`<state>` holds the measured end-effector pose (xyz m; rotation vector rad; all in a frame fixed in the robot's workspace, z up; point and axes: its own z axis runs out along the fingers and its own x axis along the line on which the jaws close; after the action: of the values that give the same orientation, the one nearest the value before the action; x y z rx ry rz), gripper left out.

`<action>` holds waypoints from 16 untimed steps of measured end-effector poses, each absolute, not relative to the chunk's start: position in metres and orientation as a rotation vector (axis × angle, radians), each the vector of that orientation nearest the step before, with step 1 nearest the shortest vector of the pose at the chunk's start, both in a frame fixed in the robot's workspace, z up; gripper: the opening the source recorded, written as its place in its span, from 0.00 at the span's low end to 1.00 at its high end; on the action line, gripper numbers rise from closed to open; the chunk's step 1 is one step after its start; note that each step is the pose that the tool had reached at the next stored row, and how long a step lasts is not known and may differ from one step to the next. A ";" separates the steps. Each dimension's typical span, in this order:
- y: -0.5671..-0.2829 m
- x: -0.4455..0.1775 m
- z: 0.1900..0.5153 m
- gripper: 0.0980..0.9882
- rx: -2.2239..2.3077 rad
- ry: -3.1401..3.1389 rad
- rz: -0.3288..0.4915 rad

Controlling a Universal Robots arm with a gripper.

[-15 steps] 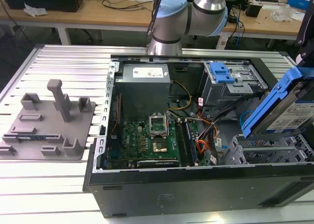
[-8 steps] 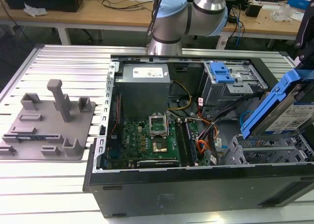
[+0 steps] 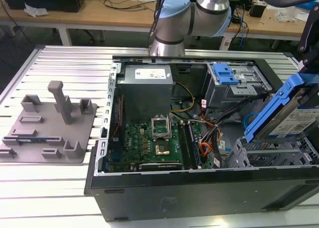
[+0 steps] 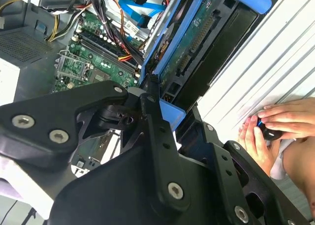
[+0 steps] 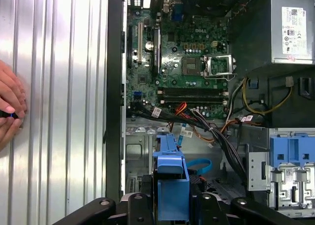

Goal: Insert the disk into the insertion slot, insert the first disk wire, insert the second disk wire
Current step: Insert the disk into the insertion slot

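Disk is up in the air at the exterior view's right, over the insertion slot and not yet in it. The gripper has its fingers pinched on the disk's blue frame.

Risks as I read them:
- Disk is steeply tilted against a flat, low cage, so the low end could catch the cage rim or the perforated wall and jam or twist in the grip.
- Loose cables lie just beside the cage mouth, so one could get trapped under the frame.
- A person's hand rests on the tabletop just outside the case wall, near the arm's working space.

Orientation: in the exterior view the long axis runs diagonally, the low end toward the view's left and the case interior, the high end up to the right. The label face is turned to the camera. Can't tell which end carries the connectors.
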<state>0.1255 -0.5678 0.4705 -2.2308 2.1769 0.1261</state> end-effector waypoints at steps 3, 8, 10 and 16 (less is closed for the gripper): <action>-0.568 0.126 0.469 0.30 -2.231 2.177 0.126; -0.568 0.126 0.467 0.30 -2.230 2.178 0.126; -0.568 0.126 0.465 0.30 -2.229 2.179 0.126; -0.568 0.126 0.461 0.30 -2.226 2.181 0.126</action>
<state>0.1263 -0.5679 0.4607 -2.2264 2.1813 0.1259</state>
